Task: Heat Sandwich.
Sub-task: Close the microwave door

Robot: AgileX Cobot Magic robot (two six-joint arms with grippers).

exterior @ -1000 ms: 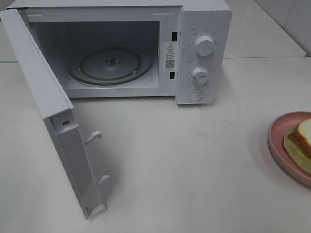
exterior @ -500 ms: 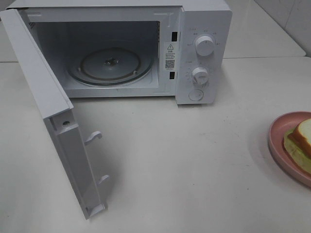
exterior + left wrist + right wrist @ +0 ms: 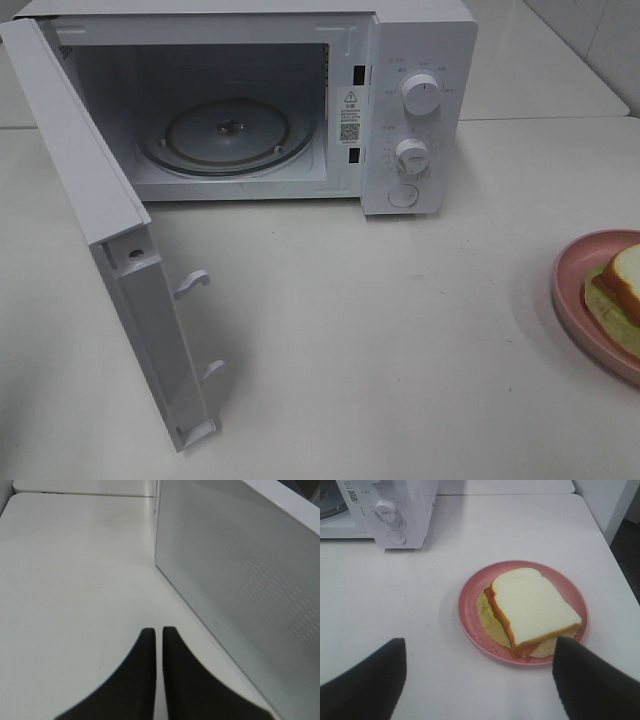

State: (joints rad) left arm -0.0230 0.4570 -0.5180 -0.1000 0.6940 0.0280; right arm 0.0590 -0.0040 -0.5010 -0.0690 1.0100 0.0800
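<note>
Little legible text. On the microwave [image 3: 250, 100], a small white sticker [image 3: 350, 99] sat on the front frame strip between the cavity and the control panel, showing a warning triangle w/ exclamation mark; the lines under it were too small to read. Just below it, a QR code label [image 3: 349, 131], pattern visible but not decodable. Tiny grey markings ringed the upper knob [image 3: 421, 94] and lower knob [image 3: 411, 155]; chars unreadable at this res. In the right wrist view, a label w/ barcode-like stripes [image 3: 351, 491] showed on the microwave front beside the cavity; text illegible. No brand name or numbers could be made out anywhere.
</note>
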